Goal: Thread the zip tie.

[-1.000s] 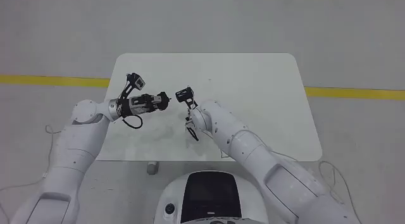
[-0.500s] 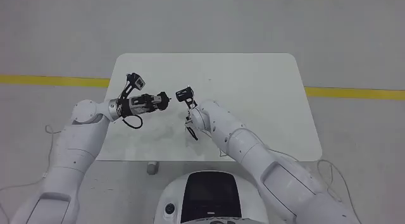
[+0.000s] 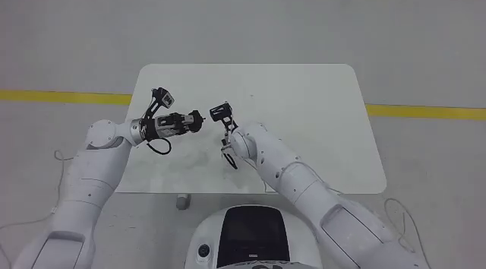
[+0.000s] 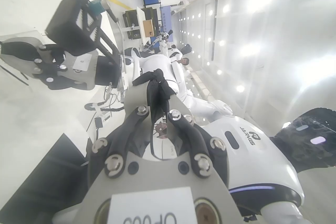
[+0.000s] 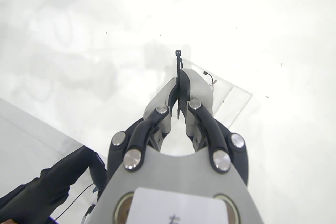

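Observation:
My right gripper [image 5: 178, 93] is shut on a thin black zip tie [image 5: 178, 70], whose small square head sticks out past the fingertips over the white table [image 5: 78, 25]. In the top view this gripper [image 3: 230, 159] points down over about the middle of the table's depth. My left gripper [image 4: 157, 83] hangs level above the table [image 3: 250, 87] and is shut on a thin black strip, seemingly a zip tie [image 4: 152, 130], that curves back between its fingers. The left gripper [image 3: 199, 121] sits a short way left of the right one [image 4: 15, 57], from which a thin black tie [image 4: 14, 75] pokes out.
A clear plastic piece [image 5: 231, 101] lies on the table just beyond the right gripper. The table's front edge [image 3: 190, 191] runs close to both arms. The far and right parts of the tabletop [image 3: 304, 102] are bare.
The right arm's forearm has shifted slightly; its gripper stays nearly in place. The left arm has not moved.

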Robot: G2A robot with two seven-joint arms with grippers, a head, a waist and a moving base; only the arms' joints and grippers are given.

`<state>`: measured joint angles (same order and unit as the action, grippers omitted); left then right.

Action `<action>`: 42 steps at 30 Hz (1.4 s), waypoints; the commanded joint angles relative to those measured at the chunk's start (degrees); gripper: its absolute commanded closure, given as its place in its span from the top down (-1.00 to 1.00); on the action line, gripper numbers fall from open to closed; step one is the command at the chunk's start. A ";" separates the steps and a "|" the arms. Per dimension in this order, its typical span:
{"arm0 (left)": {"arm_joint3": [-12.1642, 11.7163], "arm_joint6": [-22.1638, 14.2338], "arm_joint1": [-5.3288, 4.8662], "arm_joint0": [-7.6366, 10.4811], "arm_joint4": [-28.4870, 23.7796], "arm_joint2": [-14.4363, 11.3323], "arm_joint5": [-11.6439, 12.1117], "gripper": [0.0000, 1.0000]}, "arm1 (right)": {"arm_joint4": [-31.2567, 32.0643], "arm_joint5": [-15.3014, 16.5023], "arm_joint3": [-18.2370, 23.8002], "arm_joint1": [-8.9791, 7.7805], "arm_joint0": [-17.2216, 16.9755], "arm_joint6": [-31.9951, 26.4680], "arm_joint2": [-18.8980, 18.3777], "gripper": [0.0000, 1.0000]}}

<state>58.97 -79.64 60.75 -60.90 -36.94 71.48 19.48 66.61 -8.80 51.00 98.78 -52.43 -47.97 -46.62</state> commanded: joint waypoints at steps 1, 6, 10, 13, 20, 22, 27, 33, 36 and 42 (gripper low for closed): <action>0.00 0.00 0.00 0.00 0.00 0.00 0.00 -1.00 | 1.13 1.04 4.62 -1.18 -2.24 -1.25 -1.79 -1.00; 0.00 0.00 0.00 0.00 0.00 0.00 0.00 -1.00 | 3.23 5.52 16.48 -4.09 -8.73 -4.74 -6.94 -1.00; 0.00 0.00 0.00 0.00 0.00 0.00 0.00 -1.00 | 1.22 11.64 22.62 -5.83 -12.66 -6.51 -11.29 -1.00; 0.00 0.00 0.00 0.00 0.00 0.00 0.00 -1.00 | -1.97 16.46 24.49 -6.70 -14.18 -7.56 -13.79 -1.00; 0.00 0.00 0.00 0.00 0.00 0.00 0.00 -1.00 | -3.79 18.10 24.73 -7.02 -14.44 -7.70 -14.95 -1.00; 0.00 0.00 0.00 0.00 0.00 0.00 0.00 -1.00 | -3.79 18.10 24.73 -7.02 -14.44 -7.70 -14.95 -1.00; 0.00 0.00 0.00 0.00 0.00 0.00 0.00 -1.00 | -9.24 23.50 24.75 -7.62 -14.98 -4.13 -17.48 -1.00; 0.00 0.00 0.00 0.00 0.00 0.00 0.00 -1.00 | -16.00 28.28 25.60 -9.33 -13.87 -3.25 -17.60 -1.00; 0.00 0.00 0.00 0.00 0.00 0.00 0.00 -1.00 | -20.85 28.28 25.58 -10.57 -12.55 -1.93 -16.31 -1.00; 0.00 0.00 0.00 0.00 0.00 0.00 0.00 -1.00 | -29.78 28.28 27.13 -11.91 -11.26 -2.36 -13.70 -1.00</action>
<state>58.97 -79.64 60.75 -60.90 -36.94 71.48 19.48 33.65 19.48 78.18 86.82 -63.65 -50.35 -60.23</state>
